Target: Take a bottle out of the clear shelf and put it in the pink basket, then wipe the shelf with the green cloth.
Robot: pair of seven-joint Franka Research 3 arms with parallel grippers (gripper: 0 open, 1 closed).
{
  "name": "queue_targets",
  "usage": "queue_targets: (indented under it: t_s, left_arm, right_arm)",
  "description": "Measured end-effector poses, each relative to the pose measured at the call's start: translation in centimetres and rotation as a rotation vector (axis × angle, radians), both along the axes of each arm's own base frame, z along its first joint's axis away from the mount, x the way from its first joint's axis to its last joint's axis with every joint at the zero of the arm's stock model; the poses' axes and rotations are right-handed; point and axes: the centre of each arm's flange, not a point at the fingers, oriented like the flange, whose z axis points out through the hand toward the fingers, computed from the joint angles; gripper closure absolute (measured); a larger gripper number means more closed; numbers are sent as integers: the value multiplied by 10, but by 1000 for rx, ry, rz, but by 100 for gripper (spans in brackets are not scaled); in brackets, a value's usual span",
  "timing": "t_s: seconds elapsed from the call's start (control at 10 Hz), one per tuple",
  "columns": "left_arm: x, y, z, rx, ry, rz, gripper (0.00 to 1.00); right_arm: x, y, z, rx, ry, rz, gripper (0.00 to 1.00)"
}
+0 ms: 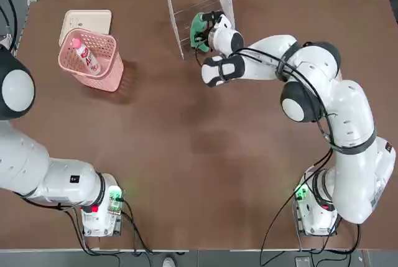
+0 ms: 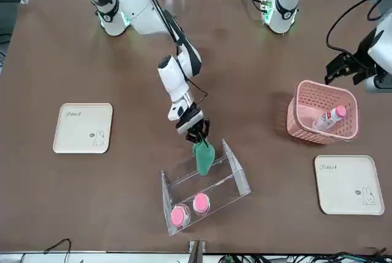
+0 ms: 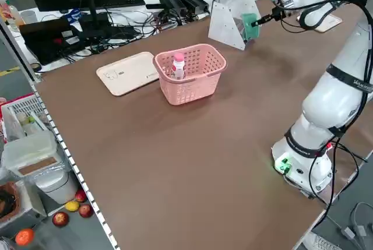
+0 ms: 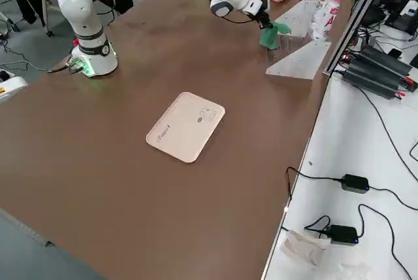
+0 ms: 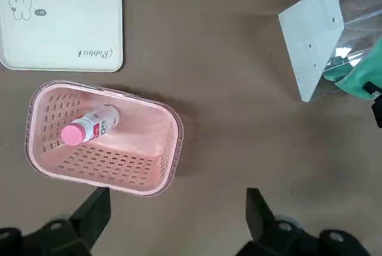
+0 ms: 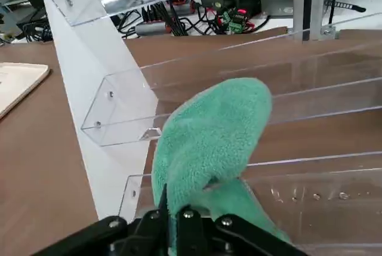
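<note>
My right gripper (image 2: 197, 132) is shut on the green cloth (image 2: 203, 156) and holds it against the clear shelf (image 2: 236, 172) at the table's far middle. In the right wrist view the green cloth (image 6: 215, 133) bunches above the shut fingers, pressed to a lower tier of the shelf (image 6: 101, 86). Two pink-capped bottles (image 2: 190, 209) stand in the shelf. Another bottle (image 1: 84, 53) lies in the pink basket (image 1: 107, 78) at the far left. My left gripper (image 5: 177, 196) hovers open above and near the basket (image 5: 107, 167), holding nothing.
A cream tray (image 1: 87, 20) lies just behind the basket. A second cream tray (image 2: 84, 128) lies on the robot's right half of the table. Cables and power gear crowd the bench beyond the far edge. The wide brown tabletop (image 1: 205, 155) lies between the arm bases and the shelf.
</note>
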Motion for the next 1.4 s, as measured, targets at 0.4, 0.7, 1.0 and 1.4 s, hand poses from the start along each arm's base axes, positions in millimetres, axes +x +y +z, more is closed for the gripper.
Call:
queue_targets:
  t_s: [0.4, 0.7, 1.0, 1.4]
  left_arm:
    - [0, 0, 0, 0, 1, 0, 0]
    - [0, 0, 0, 0, 1, 0, 0]
    - [0, 0, -1, 0, 1, 0, 0]
    - [0, 0, -1, 0, 1, 1, 0]
  right_arm:
    - [-3, 20, 13, 57, -4, -7, 96]
    - [0, 23, 8, 65, -3, -15, 96]
    - [18, -2, -2, 4, -30, -8, 96]
    - [53, -47, -2, -72, -84, 5, 96]
